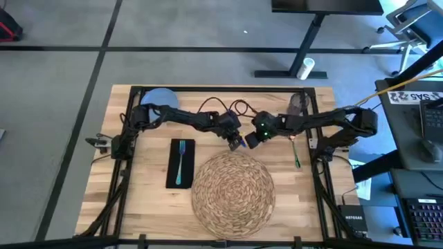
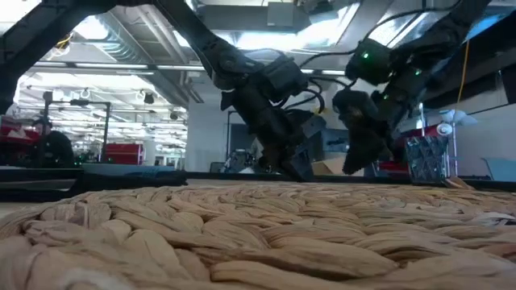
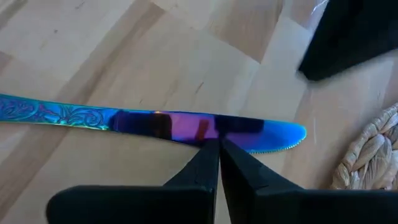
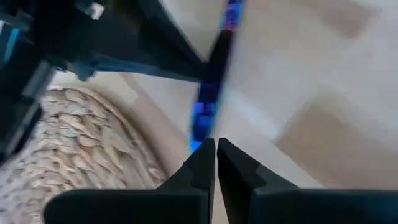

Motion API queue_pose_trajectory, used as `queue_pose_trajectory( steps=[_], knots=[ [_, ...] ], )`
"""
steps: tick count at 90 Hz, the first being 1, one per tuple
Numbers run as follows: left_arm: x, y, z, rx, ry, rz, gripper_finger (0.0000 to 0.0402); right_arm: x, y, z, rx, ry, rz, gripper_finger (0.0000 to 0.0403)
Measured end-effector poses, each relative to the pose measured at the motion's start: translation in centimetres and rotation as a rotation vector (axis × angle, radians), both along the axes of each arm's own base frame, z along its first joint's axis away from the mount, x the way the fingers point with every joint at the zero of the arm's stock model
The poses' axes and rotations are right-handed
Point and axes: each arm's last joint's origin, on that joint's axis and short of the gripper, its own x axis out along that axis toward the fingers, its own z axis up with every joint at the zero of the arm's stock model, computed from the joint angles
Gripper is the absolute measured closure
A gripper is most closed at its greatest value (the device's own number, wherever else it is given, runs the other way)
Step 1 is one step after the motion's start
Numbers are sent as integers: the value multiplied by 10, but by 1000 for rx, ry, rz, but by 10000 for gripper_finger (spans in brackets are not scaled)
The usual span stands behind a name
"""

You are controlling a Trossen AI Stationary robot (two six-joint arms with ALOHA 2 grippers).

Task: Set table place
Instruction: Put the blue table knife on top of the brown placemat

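Two pincers meet near the middle of the tabletop [image 1: 138, 207], just beyond the far edge of the woven placemat [image 1: 233, 192]. My left arm reaches in from the left side, elbow raised, with my left pincer [image 1: 238, 142] angled down at the wood. Its fingers [image 3: 202, 171] are pressed together, tips just above the blade of an iridescent knife [image 3: 155, 123] lying flat on the bare wood beside the placemat rim; I cannot tell whether they touch it. My right arm mirrors this from the right side. My right pincer [image 1: 253, 139] is likewise closed, gripping nothing, pointing at the knife's tip. A teal fork [image 1: 180, 163] lies on the black napkin [image 1: 171, 173] left of the placemat. The pale blue plate [image 1: 163, 97] sits at the far left corner.
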Motion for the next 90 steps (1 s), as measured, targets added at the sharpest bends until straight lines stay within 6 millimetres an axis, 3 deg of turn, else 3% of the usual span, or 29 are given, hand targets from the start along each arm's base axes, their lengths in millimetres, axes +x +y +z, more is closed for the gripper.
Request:
queue_pose_trajectory(
  steps=[35,90],
  knots=[
    [0,-1,-2,-5,6,-3,402,6,-2,-15,11,22,-21,324],
    [-3,-4,-8,12,7,-34,402,17,-6,-28,-55,-50,76,320]
  ],
)
